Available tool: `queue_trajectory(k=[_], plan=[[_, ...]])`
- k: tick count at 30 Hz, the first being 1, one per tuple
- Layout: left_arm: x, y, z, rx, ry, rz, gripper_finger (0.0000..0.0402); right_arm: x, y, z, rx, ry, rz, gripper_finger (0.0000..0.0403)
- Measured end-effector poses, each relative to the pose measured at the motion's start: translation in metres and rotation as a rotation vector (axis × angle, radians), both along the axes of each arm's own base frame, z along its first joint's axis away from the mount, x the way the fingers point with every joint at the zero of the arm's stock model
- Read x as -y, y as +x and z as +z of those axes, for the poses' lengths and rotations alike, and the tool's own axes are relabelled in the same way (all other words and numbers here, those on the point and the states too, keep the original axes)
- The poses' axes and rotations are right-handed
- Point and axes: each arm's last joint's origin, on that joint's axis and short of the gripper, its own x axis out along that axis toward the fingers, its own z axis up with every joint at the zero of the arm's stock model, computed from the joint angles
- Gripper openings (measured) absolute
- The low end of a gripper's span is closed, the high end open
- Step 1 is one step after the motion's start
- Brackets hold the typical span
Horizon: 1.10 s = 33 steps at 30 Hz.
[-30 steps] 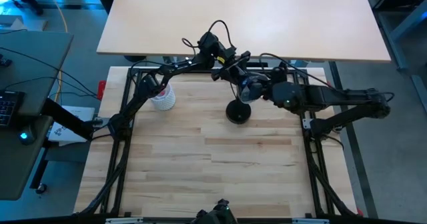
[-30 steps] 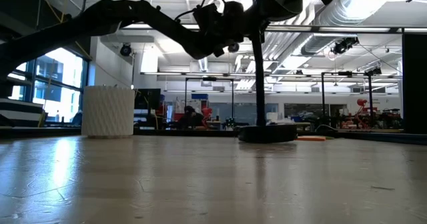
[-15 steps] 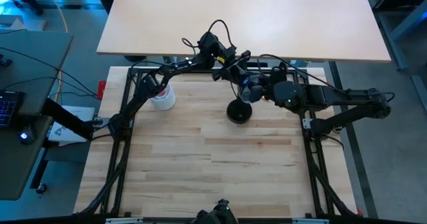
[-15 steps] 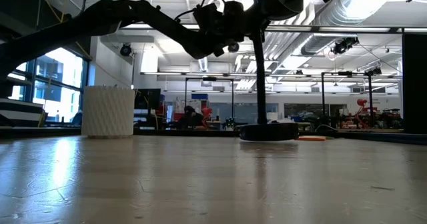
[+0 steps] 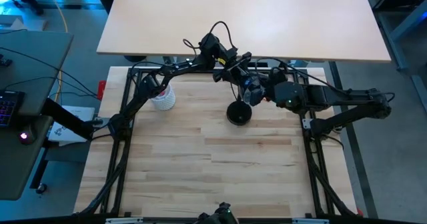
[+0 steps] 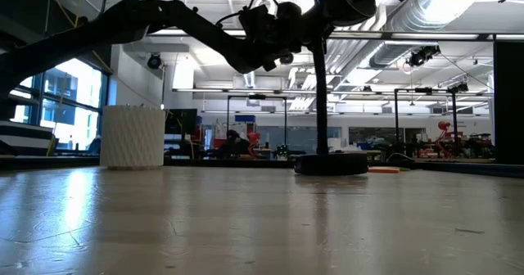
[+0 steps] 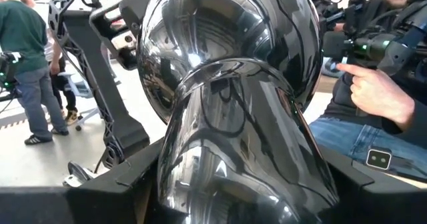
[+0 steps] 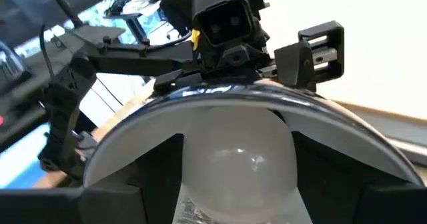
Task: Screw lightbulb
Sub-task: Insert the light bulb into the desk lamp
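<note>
A black desk lamp stands on its round base (image 5: 239,112) on the wooden table, and its stem (image 6: 321,95) rises to a glossy black shade (image 7: 227,64). My left gripper (image 5: 231,67) comes from the far left and is shut on that shade. The white frosted lightbulb (image 8: 233,154) sits inside the shade's rim (image 8: 233,101). My right gripper (image 5: 255,87) comes from the right and is shut on the bulb. The bulb's screw base is hidden. My left gripper holds the lamp's shade at its narrower neck (image 7: 233,151), pinched between its two fingers (image 7: 117,184), one on each side. The shade is up off the table on the lamp's stem. My right gripper pinches the bulb's rounded glass body (image 8: 200,164) between its two fingers (image 8: 157,174), one on each side. The fingers reach into the open mouth of the shade. The bulb sits inside the shade, and its far end is hidden in the shade's neck.
A white ribbed cup (image 5: 162,97) stands at the table's far left, clear of both arms. The near half of the table (image 5: 213,171) holds nothing. People show in the room beyond the table (image 7: 373,97).
</note>
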Motion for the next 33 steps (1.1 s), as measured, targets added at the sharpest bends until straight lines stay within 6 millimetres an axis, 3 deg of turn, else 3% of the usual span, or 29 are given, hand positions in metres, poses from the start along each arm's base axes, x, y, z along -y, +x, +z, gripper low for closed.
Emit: queue_trajectory(k=[9,33], plan=[[0.0033,0.0008,0.0001,0.007,0.018,-0.022,0.0257,-0.0001,0.0004,-0.0008,0.337,0.347,-0.186,0.0248],[0.0019,0.0000,0.0004,0.010,0.016,-0.015,0.0257,-0.0018,0.0009,0.0002,0.147,0.174,-0.034,0.0249]])
